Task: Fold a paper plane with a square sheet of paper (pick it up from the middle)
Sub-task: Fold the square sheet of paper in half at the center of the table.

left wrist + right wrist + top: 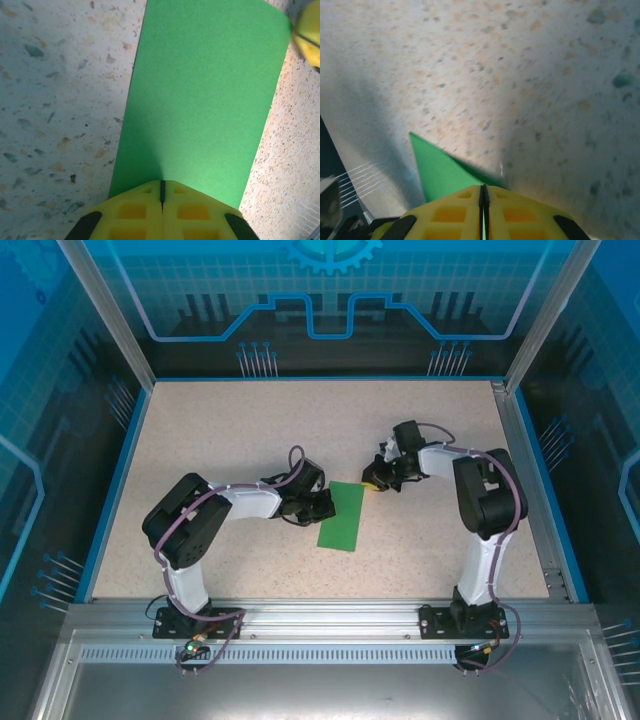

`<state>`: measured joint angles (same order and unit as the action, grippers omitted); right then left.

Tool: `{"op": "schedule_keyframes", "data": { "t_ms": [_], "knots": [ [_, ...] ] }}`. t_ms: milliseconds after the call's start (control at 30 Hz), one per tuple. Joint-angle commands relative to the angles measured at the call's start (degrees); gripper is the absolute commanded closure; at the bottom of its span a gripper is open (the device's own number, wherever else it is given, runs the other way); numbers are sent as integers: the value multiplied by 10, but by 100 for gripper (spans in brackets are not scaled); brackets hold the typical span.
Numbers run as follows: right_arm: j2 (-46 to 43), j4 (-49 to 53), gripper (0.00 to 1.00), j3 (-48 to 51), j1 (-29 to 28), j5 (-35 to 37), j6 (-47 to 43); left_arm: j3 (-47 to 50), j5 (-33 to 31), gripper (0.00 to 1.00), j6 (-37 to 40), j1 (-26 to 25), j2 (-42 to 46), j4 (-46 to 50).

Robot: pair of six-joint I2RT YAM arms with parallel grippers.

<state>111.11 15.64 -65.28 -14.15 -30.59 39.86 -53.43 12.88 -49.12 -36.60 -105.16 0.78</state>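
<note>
The square sheet of paper (340, 517) is bright green and lies folded into a narrow rectangle in the middle of the speckled table. My left gripper (322, 508) is at its left long edge. In the left wrist view its yellow fingers (135, 212) are shut on the paper's (200, 100) near edge. My right gripper (374, 483) is at the far right corner, slightly open. Green shows in the seam between its jaws (483, 188), and a pointed flap of paper (437, 170) sticks out to the left.
The table (250, 430) has a blue rim and aluminium posts at the corners, with see-through panels behind. A yellow fingertip of the right gripper (308, 32) shows at the paper's far corner in the left wrist view.
</note>
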Motion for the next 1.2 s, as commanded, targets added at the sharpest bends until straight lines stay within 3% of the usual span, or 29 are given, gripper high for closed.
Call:
{"op": "schedule_keyframes", "data": {
  "t_ms": [0,67,200,300,467,633,800,1033,1167],
  "knots": [
    [-83,0,88,13,7,-31,0,21,-19,100,14,-5,-23,69],
    [-113,-12,89,39,-1,-35,-2,22,-18,100,11,-6,-23,66],
    [-205,-34,90,135,-31,47,6,21,-18,100,11,-6,-18,66],
    [-266,-62,93,214,-57,50,18,21,-22,100,12,-6,-11,70],
    [-319,-96,94,294,-154,71,43,26,-23,100,13,-6,-7,71],
    [-310,-170,93,354,-193,42,87,29,-19,100,10,-6,-9,63],
    [-259,-184,93,353,-220,32,88,32,-21,100,12,-6,-7,65],
    [-224,-144,94,362,-222,86,77,32,-19,100,14,-6,-4,66],
    [-238,-146,94,368,-220,60,72,30,-21,100,17,-6,-2,70]
  ]
}}
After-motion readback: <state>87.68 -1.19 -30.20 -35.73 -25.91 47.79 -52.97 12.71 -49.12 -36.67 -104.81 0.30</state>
